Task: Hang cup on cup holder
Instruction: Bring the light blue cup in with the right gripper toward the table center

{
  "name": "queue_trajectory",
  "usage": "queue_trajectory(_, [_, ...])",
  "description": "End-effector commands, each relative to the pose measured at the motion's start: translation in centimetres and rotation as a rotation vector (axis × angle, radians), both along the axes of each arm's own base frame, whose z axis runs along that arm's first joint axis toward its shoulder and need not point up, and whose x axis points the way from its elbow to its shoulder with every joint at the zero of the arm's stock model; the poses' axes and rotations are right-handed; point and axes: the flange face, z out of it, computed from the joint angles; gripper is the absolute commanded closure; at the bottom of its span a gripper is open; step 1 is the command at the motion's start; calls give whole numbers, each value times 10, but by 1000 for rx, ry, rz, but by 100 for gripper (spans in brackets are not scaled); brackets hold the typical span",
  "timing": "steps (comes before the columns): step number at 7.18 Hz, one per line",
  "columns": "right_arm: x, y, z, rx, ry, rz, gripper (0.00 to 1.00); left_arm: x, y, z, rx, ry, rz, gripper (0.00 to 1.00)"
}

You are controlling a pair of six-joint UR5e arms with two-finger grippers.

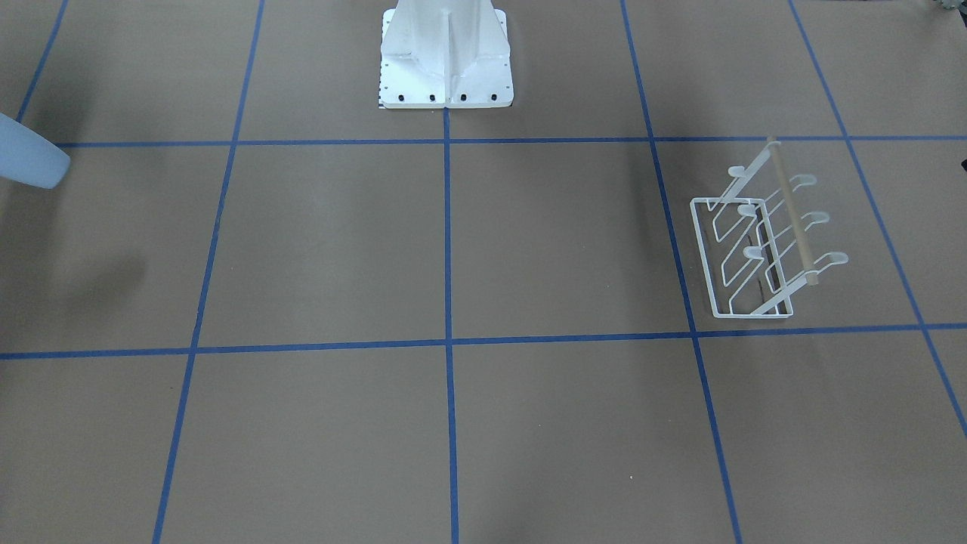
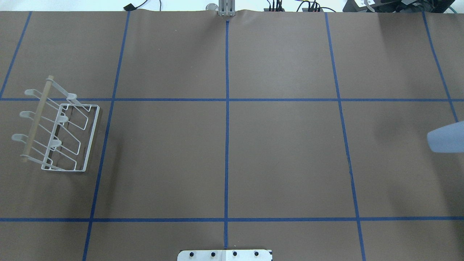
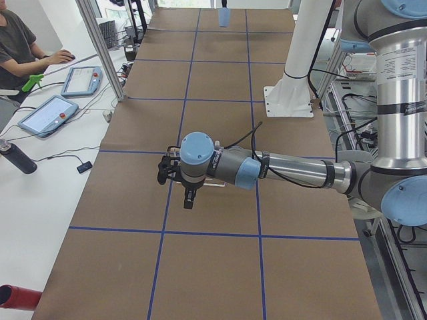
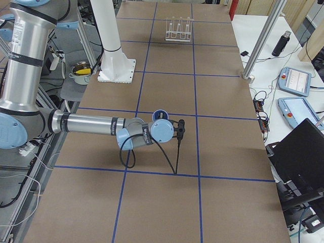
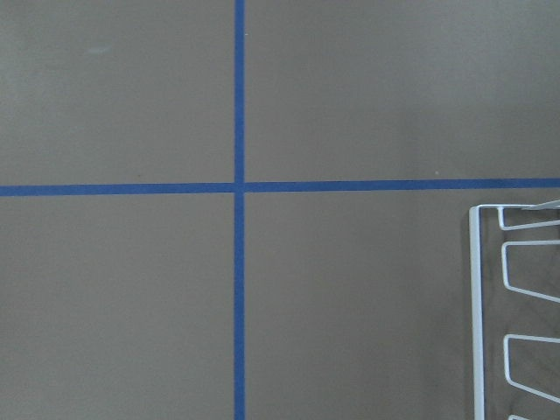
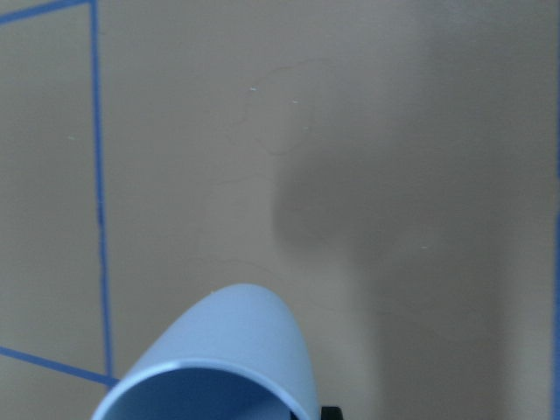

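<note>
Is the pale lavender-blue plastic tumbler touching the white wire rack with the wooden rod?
Apart. The overhead view shows the tumbler at the right edge, the rack far left, a wide gap between.

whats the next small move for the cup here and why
Probably swing the right arm toward the robot's left, taking the cup a short way across the table. The cup is at the overhead view's right edge, close under the right wrist camera and seemingly carried. The cup holder stands far off at the left edge, with every prong bare.
</note>
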Motion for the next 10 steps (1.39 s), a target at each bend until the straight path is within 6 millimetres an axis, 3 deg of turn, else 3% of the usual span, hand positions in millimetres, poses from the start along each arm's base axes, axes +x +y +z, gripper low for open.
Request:
queue_trajectory(1, [-8, -65, -52, 68, -76, -23, 100, 23, -19, -31, 222, 32, 53, 1])
queue_trajectory(2, [-11, -94, -85, 32, -56, -9, 100, 41, -34, -48, 263, 41, 82, 1])
queue_trajectory(4, [-17, -139, -127, 104, 117, 94, 100, 63, -64, -79, 235, 73, 60, 1])
queue_trajectory(5, [-24, -152, -131, 138, 210, 144, 100, 69, -75, -88, 250, 47, 44, 1])
queue_trajectory(6, [-29, -162, -134, 163, 284, 186, 100, 94, -83, -95, 234, 12, 24, 1])
queue_trajectory(8, [-42, -174, -147, 199, 398, 293, 100, 126, -102, -134, 181, 50, -34, 2])
queue_trajectory(10, [-99, -173, -154, 120, 369, 480, 100, 147, -112, -168, 161, 92, -48, 2])
